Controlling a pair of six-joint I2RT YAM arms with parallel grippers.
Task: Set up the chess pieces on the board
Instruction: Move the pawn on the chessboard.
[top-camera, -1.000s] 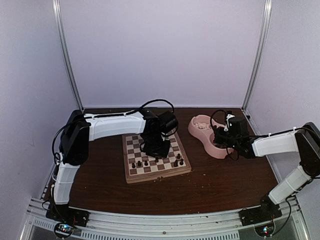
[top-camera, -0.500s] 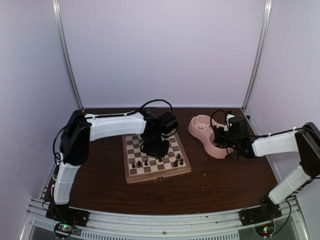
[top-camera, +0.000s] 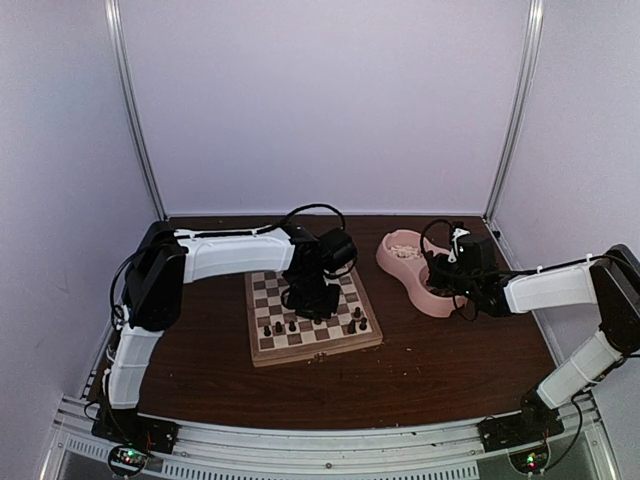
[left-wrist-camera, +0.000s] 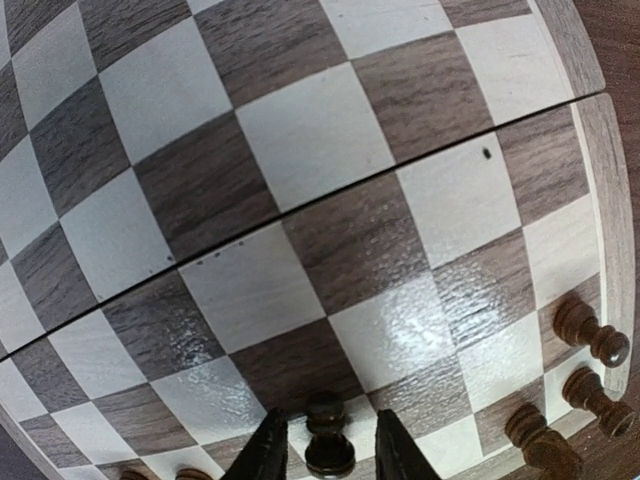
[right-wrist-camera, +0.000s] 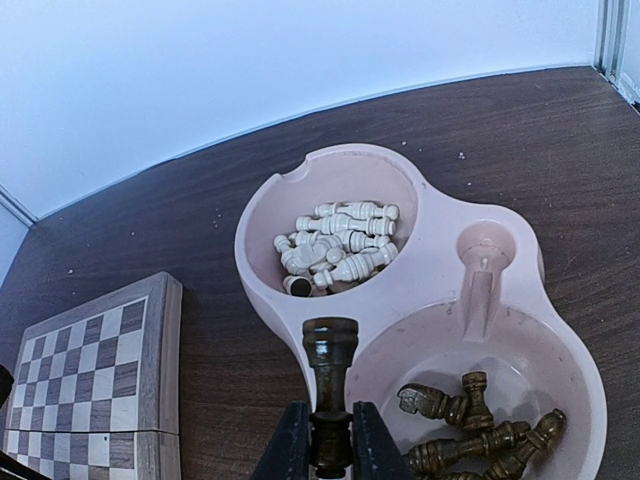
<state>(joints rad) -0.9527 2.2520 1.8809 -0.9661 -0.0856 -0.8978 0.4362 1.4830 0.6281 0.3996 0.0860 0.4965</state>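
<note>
Over the past second we are drawing the jaws of the left gripper inward and letting the wrist sink a touch closer to the board, while the right arm is staying where it was. The left fingers are standing partly open on either side of a dark pawn, which is standing upright on a square in the board's near rows. A sliver of gap is showing on each side, so we are judging that they are flanking it, not yet pinching it, probably to square it up. Just to its right, the placed dark pieces are lining up along the near right edge, and the middle squares are lying bare. Farther right on the table, the pink double bowl is keeping the colours sorted, with cream pieces lying in its far compartment and loose dark pieces in its near one. Our right gripper is clamping a dark piece by its head end, holding it base-up above the bowl and, as we are reading it, it is waiting to go down once the left arm is clearing the board.
</note>
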